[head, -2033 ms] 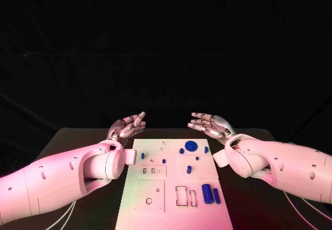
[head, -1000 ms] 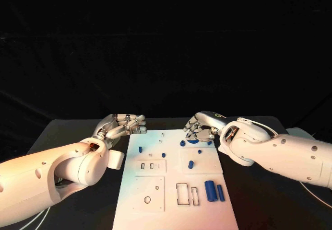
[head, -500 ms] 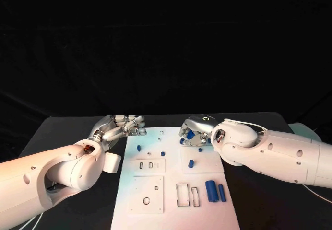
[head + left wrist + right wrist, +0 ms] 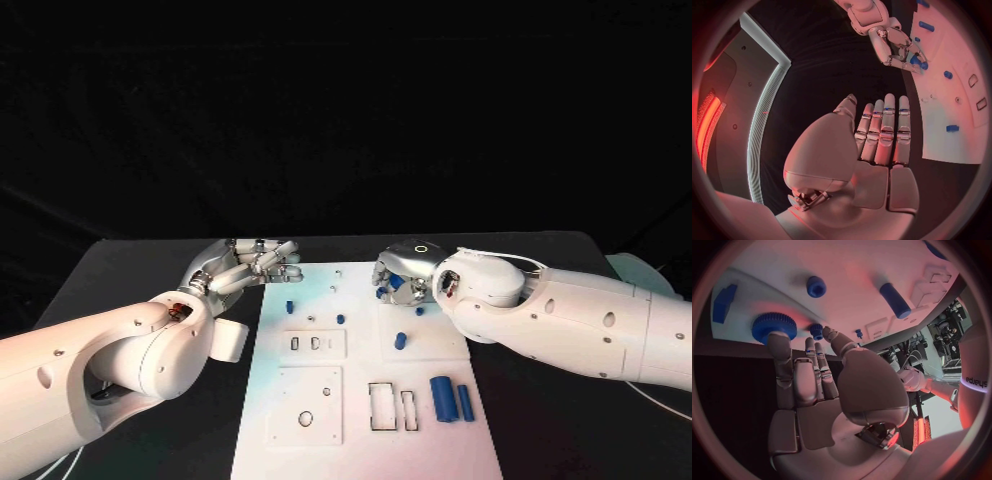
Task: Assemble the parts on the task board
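Reaching in over the far end of the task board (image 4: 368,400), the right hand (image 4: 402,272) sits palm-down with its fingers (image 4: 780,351) on the round ribbed blue knob (image 4: 771,325) near the board's far right corner. One fingertip is right on the knob's rim, but whether it's actually gripping it, can't tell from these shots.

The left hand (image 4: 245,264) hangs just off the board's far left corner, over the black table (image 4: 116,280), fingers straight and side by side, nothing in it, so basically released.

Rest of the blue parts are scattered on the board: two cylinders (image 4: 453,398) side by side by the near right edge, a short peg (image 4: 400,341) mid-board, and a couple of small pegs (image 4: 290,306) toward the left edge. The near left part of the board is mostly bare white, with a few cut-outs.
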`<state>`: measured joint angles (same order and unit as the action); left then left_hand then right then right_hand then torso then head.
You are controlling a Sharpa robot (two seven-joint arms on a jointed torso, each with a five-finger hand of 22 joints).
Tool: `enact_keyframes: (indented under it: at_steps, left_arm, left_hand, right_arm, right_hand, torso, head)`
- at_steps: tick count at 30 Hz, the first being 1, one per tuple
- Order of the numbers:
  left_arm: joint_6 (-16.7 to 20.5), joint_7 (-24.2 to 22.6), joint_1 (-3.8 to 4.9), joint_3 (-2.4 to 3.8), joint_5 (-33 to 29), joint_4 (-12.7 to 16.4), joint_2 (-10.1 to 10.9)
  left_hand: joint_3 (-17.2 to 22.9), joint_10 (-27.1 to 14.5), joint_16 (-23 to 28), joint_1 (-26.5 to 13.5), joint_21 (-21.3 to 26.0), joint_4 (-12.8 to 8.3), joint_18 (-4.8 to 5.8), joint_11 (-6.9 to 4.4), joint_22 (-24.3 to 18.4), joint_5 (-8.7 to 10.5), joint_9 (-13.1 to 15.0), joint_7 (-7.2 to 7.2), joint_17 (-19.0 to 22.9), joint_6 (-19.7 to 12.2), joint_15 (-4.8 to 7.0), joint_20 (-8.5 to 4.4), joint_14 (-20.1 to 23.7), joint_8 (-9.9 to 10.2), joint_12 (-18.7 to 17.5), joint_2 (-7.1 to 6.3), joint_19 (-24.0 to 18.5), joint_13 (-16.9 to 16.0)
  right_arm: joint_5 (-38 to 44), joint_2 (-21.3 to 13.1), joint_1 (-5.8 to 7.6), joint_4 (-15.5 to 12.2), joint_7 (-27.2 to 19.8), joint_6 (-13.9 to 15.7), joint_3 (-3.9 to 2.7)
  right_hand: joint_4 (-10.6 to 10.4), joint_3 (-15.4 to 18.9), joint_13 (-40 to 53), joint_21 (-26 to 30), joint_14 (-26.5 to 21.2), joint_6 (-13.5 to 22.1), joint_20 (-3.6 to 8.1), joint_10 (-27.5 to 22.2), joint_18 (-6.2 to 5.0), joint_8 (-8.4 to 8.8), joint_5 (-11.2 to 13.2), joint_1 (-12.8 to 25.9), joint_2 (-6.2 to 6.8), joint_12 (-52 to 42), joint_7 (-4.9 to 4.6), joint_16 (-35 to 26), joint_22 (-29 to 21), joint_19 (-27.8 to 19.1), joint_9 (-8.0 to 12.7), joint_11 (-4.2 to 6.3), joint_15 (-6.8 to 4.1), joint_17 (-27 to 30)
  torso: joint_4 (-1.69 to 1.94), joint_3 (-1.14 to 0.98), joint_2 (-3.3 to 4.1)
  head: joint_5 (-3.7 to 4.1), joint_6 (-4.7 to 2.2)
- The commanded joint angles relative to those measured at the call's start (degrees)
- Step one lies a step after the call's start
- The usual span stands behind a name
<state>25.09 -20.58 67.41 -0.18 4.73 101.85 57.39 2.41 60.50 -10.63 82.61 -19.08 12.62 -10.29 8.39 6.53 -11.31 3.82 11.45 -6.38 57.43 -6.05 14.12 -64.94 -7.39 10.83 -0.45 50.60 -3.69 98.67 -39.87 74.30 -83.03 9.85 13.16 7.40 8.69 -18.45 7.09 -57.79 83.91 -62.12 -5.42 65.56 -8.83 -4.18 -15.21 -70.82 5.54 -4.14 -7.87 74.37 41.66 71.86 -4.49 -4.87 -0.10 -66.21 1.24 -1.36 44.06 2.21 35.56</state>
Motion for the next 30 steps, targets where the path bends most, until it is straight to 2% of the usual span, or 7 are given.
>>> enact_keyframes:
  at_steps: [1, 14, 18, 24, 30]
  left_arm:
    - [-1.0, 0.0, 0.21, 0.07, -0.3, 0.2, 0.1]
    - [-1.1, 0.2, 0.26, 0.07, -0.4, 0.0, 0.3]
    - [-1.1, 0.4, 0.28, 0.07, -0.5, 0.0, 0.3]
    - [-1.2, 0.6, 0.3, 0.07, -0.5, -0.1, 0.3]
    - [-1.2, 0.8, 0.32, 0.07, -0.5, -0.3, 0.4]
  left_hand:
    - [0.0, 0.2, 0.2, 0.1, -0.1, 0.3, -0.31, 0.2, -0.1, -0.17, -0.1, 0.29, -0.1, 0.2, 0.06, 0.04, -0.4, 0.2, -0.3, -0.4, 0.5, 0.0]
    - [0.0, 0.2, 0.3, 0.1, -0.1, 0.4, -0.3, 0.24, -0.2, -0.18, -0.1, 0.34, -0.1, 0.2, 0.02, 0.04, -0.4, 0.3, -0.5, -0.38, 0.5, 0.0]
    - [0.0, 0.2, 0.4, 0.0, 0.0, 0.4, -0.3, 0.27, -0.2, -0.18, -0.1, 0.37, -0.1, 0.2, 0.0, 0.04, -0.4, 0.4, -0.6, -0.36, 0.5, 0.0]
    - [0.0, 0.2, 0.5, 0.0, 0.0, 0.5, -0.3, 0.31, -0.2, -0.18, -0.1, 0.42, -0.2, 0.2, -0.03, 0.04, -0.5, 0.5, -0.8, -0.34, 0.5, 0.0]
    - [0.0, 0.2, 0.6, 0.0, 0.0, 0.5, -0.29, 0.35, -0.3, -0.18, -0.1, 0.47, -0.2, 0.2, -0.05, 0.04, -0.5, 0.6, -0.9, -0.33, 0.5, 0.0]
  right_arm:
    - [2.7, 0.1, 0.01, 0.2, 1.2, -1.2, -0.02]
    - [3.5, 0.3, 0.02, 0.1, 1.4, -1.6, -0.02]
    - [3.5, 0.3, 0.02, 0.1, 1.3, -1.4, -0.02]
    - [3.4, 0.3, 0.02, -0.1, 1.1, 0.5, -0.03]
    - [3.3, 0.1, 0.02, -0.5, 1.5, 4.3, -0.06]
  right_hand:
    - [0.0, -0.7, 0.1, -0.9, 2.7, -0.4, -0.1, -0.4, 1.01, 0.09, 0.1, -0.6, -0.01, -0.4, -0.24, 0.8, 1.1, 0.5, -0.1, -0.02, 0.25, -0.9]
    - [-0.6, -2.5, 0.1, -3.9, 2.9, -1.6, -0.24, 0.4, 1.47, -0.24, 0.5, -1.1, -0.01, -0.9, -0.19, 3.2, 5.2, 1.3, -0.4, 0.09, 0.11, -3.7]
    - [-1.0, -3.4, 0.4, -5.2, 3.0, -2.7, -0.16, 1.7, 1.63, -0.65, 0.9, -1.1, -0.23, -1.5, 0.08, 4.1, 6.9, 1.5, -0.6, 0.44, -0.1, -4.7]
    - [-1.6, -4.6, 1.1, -7.6, 3.3, -5.1, 0.36, 4.7, 2.03, -1.72, 1.5, -1.7, -0.91, -2.9, 1.14, 5.6, 10.2, 2.4, -1.5, 1.56, -0.95, -6.6]
    - [-1.9, -5.4, 1.7, -9.0, 3.4, -6.7, 0.9, 6.5, 2.3, -2.51, 2.2, -2.4, -1.55, -3.7, 1.84, 6.5, 12.2, 2.9, -2.4, 2.36, -1.61, -7.7]
  torso:
    - [0.11, -0.1, 0.3]
    - [0.31, -0.21, 0.81]
    - [0.43, -0.23, 0.96]
    - [0.49, -0.23, 1.1]
    - [0.58, -0.22, 1.15]
  head:
    - [-0.05, -0.03]
    - [0.1, -0.16]
    - [0.19, -0.14]
    - [0.19, -0.1]
    - [0.18, -0.21]
